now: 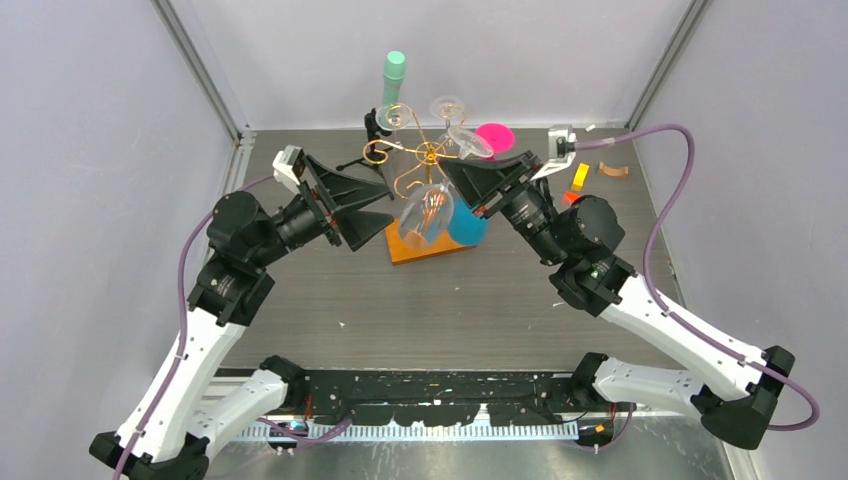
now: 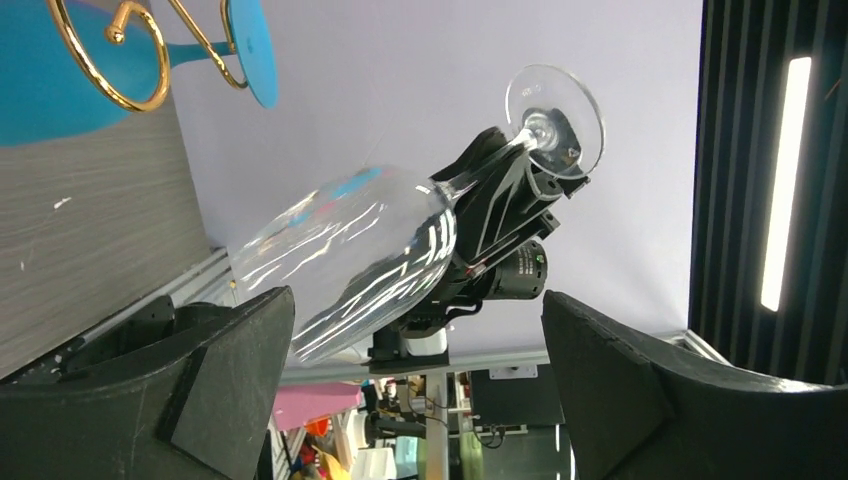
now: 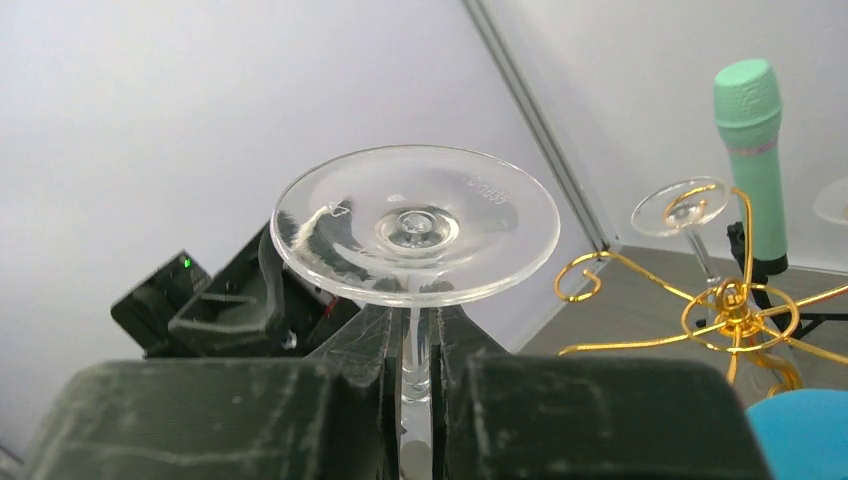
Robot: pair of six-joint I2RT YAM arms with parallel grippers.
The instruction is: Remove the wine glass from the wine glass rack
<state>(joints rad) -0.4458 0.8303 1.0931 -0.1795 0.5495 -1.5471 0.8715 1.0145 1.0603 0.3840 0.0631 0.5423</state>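
The wine glass rack (image 1: 429,152) is gold wire with curled arms on an orange-brown wooden base (image 1: 412,247); it also shows in the right wrist view (image 3: 735,312). My right gripper (image 1: 463,190) is shut on the stem of a clear wine glass (image 1: 427,215), just under its foot (image 3: 415,225). In the left wrist view the glass (image 2: 350,255) hangs tilted, foot up, apart from the gold arms. My left gripper (image 1: 376,207) is open and empty beside the bowl, its fingers (image 2: 225,385) on either side below it.
Other clear glasses (image 1: 470,141) hang on the rack, and a blue glass (image 1: 467,229) hangs there too. A green microphone (image 1: 393,72) on a black tripod (image 1: 374,135) stands behind. A pink glass hangs on the rack too, and small orange pieces (image 1: 580,176) lie at the back right.
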